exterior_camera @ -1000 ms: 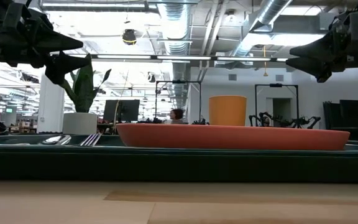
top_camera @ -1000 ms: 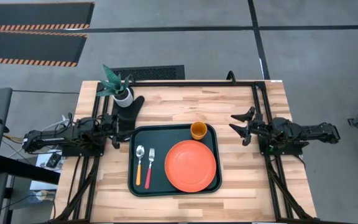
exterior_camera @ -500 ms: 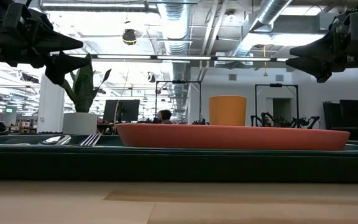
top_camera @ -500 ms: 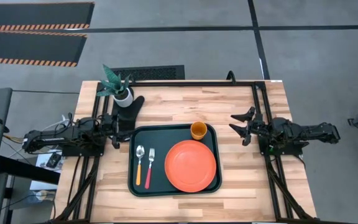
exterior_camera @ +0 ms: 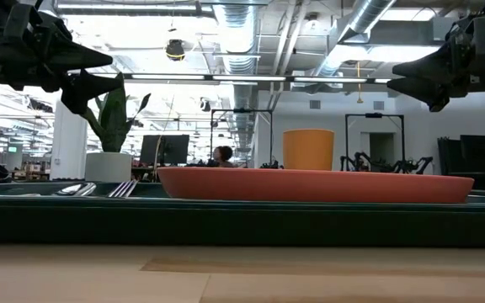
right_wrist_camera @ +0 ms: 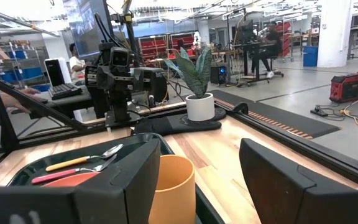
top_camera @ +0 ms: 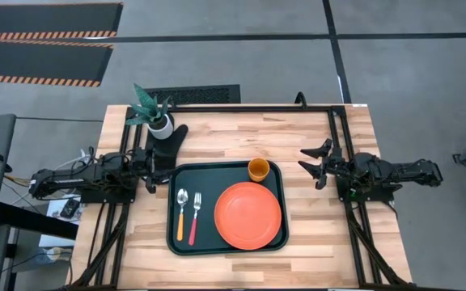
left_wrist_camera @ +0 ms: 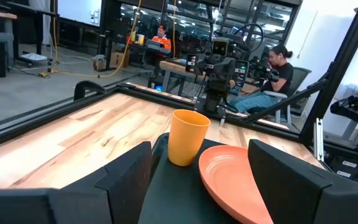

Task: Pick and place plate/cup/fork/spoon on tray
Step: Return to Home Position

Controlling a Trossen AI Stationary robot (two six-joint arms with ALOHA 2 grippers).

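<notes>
The tray (top_camera: 173,236) — holding plate (top_camera: 247,214), cup (top_camera: 258,169), spoon (top_camera: 181,212), fork (top_camera: 195,217) — lies between the left end effector (top_camera: 149,168) and the right end effector (top_camera: 312,165), both open and empty.

Light is bright and even over the table (top_camera: 298,133), coming from ceiling lamps that glare white across the upper part of the level view. Shadows are soft and short beside the tray (top_camera: 171,234). In that level view the near table edge at the bottom is blurred. Both wrist views bend straight lines near their edges.
</notes>
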